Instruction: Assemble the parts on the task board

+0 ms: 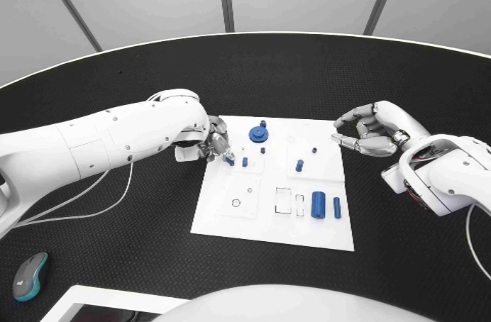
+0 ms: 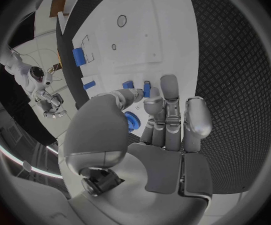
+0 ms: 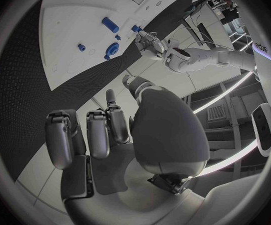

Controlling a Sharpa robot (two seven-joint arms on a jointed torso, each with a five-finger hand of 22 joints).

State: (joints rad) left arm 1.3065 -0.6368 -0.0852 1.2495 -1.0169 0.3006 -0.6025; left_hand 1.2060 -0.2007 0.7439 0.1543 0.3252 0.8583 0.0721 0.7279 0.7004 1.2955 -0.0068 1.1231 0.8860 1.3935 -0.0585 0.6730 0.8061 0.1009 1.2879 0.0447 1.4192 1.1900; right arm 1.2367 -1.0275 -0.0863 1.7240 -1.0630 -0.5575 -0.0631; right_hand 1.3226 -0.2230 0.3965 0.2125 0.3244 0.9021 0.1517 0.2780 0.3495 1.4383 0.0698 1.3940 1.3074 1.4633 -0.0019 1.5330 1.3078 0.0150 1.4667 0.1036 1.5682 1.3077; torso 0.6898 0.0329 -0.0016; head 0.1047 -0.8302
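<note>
The white task board (image 1: pixel 230 219) lies mid-table. On it are a blue gear (image 1: pixel 258 133), small blue pegs (image 1: pixel 299 165), a thick blue cylinder (image 1: pixel 318 204) and a thin blue pin (image 1: pixel 337 207). My left hand (image 1: pixel 210 141) hovers at the board's upper left edge, fingers at two small blue parts (image 1: pixel 230 160). In the left wrist view the left hand (image 2: pixel 167 120) has its fingertips beside those parts (image 2: pixel 146 89), and one looks held between thumb and finger. My right hand (image 1: pixel 368 134) hangs off the board's upper right corner, fingers curled around nothing. The right wrist view shows the same curl of the right hand (image 3: pixel 110 135).
A grey and teal mouse-like object (image 1: pixel 29 276) lies near the front left. A white tray (image 1: pixel 97 304) sits at the front edge. A thin white cable (image 1: pixel 87 198) trails from the left arm over the black table (image 1: pixel 276 74).
</note>
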